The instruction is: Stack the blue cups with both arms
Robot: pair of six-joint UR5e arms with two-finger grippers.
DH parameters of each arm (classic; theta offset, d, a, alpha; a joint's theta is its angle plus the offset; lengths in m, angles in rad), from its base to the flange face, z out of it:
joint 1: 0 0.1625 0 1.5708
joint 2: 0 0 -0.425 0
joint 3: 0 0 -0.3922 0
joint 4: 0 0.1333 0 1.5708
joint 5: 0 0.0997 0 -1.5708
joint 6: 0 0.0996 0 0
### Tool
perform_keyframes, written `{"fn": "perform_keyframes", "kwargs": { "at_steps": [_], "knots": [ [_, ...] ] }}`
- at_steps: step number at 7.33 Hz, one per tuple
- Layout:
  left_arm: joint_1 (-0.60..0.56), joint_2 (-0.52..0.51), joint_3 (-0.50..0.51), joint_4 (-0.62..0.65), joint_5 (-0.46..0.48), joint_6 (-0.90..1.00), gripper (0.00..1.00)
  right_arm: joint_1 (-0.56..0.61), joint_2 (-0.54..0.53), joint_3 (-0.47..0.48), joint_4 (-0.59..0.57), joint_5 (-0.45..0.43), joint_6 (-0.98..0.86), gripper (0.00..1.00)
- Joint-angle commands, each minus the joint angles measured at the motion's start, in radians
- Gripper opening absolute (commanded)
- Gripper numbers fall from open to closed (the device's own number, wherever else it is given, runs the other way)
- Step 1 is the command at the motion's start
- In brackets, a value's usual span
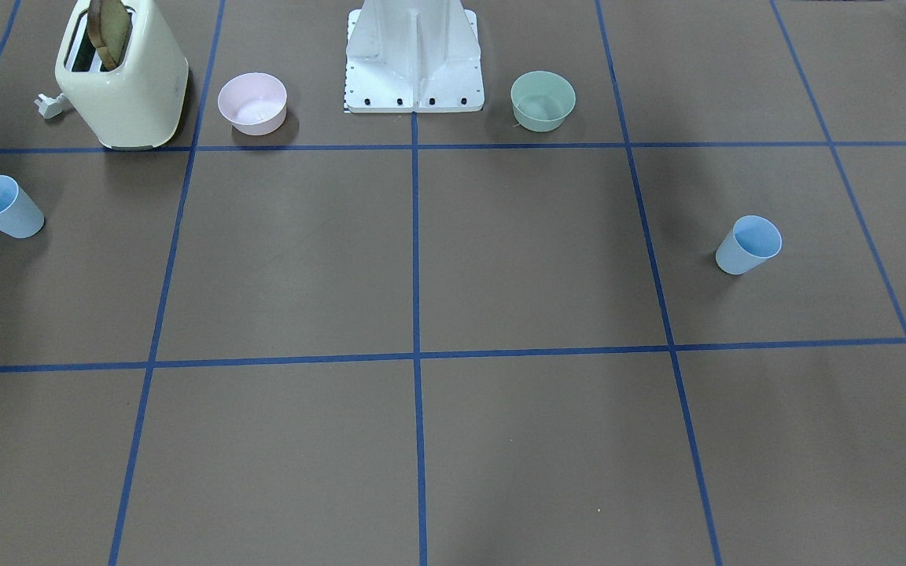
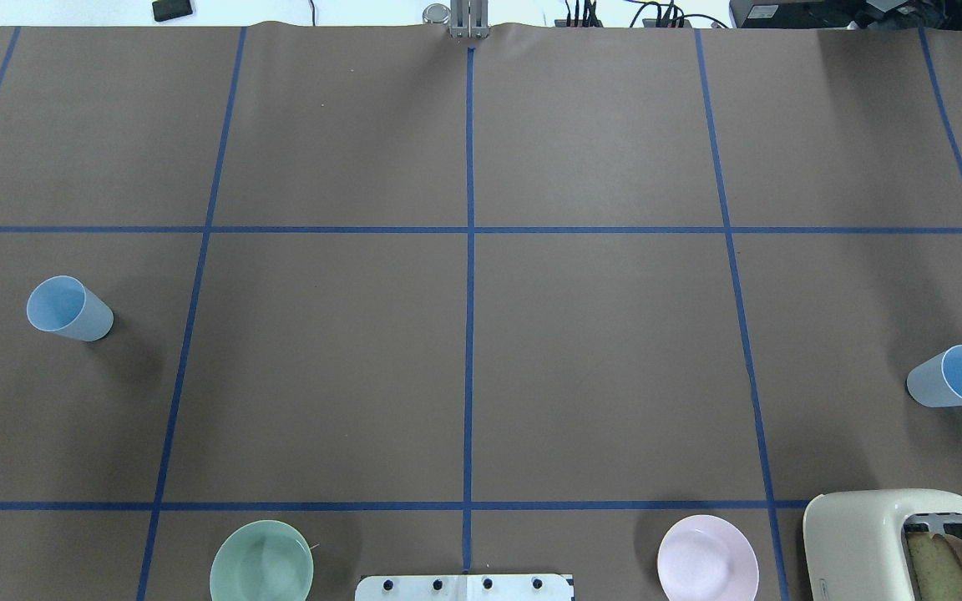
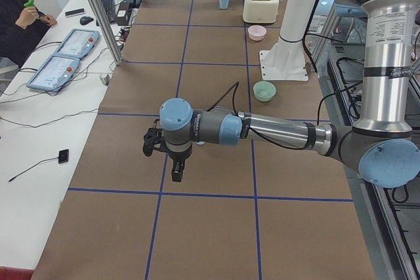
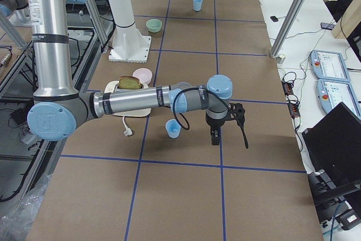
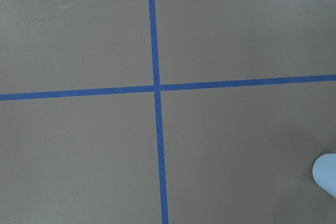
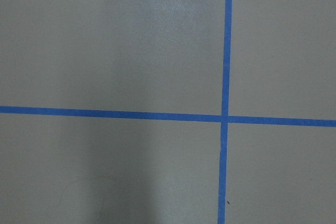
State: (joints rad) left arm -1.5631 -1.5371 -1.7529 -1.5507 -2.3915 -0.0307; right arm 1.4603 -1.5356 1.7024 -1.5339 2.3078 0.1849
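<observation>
Two pale-blue cups stand upright on the brown table, far apart. One cup (image 2: 69, 309) is on my left side; it also shows in the front view (image 1: 748, 245), far off in the right side view (image 4: 197, 3), and as an edge in the left wrist view (image 5: 326, 174). The other cup (image 2: 953, 376) is on my right side (image 1: 3, 207) (image 4: 173, 129) (image 3: 224, 1). My left gripper (image 3: 164, 159) and right gripper (image 4: 223, 131) show only in the side views, above the table. I cannot tell if they are open or shut. Both wrist views look down on tape lines.
A cream toaster (image 2: 907, 542) with bread stands near the right cup. A pink bowl (image 2: 707, 558) and a mint-green bowl (image 2: 261, 561) flank the white base (image 2: 464, 587). An operator (image 3: 16, 11) and control tablets are beside the table's far edge.
</observation>
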Motion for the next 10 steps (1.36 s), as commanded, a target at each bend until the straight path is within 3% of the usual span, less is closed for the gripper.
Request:
{"fn": "perform_keyframes", "kwargs": {
  "at_steps": [1, 4, 6, 8, 10],
  "knots": [
    [0.0, -0.001, -0.003, 0.001, 0.0, -0.002, 0.99, 0.0, -0.012, 0.0, 0.004, -0.002, 0.008, 1.0],
    [0.005, -0.003, -0.034, 0.0, 0.0, -0.005, 0.99, -0.001, -0.005, 0.006, 0.011, -0.001, 0.202, 1.0],
    [0.05, -0.003, -0.08, -0.008, -0.002, -0.116, 0.99, -0.005, -0.02, 0.02, 0.024, 0.025, 0.214, 1.0],
    [0.127, 0.012, -0.086, -0.111, -0.002, -0.243, 0.99, -0.006, -0.044, 0.017, 0.066, 0.094, 0.211, 1.0],
    [0.208, 0.066, -0.082, -0.283, 0.0, -0.415, 0.99, -0.008, -0.09, -0.007, 0.179, 0.268, 0.165, 1.0]
  ]
}}
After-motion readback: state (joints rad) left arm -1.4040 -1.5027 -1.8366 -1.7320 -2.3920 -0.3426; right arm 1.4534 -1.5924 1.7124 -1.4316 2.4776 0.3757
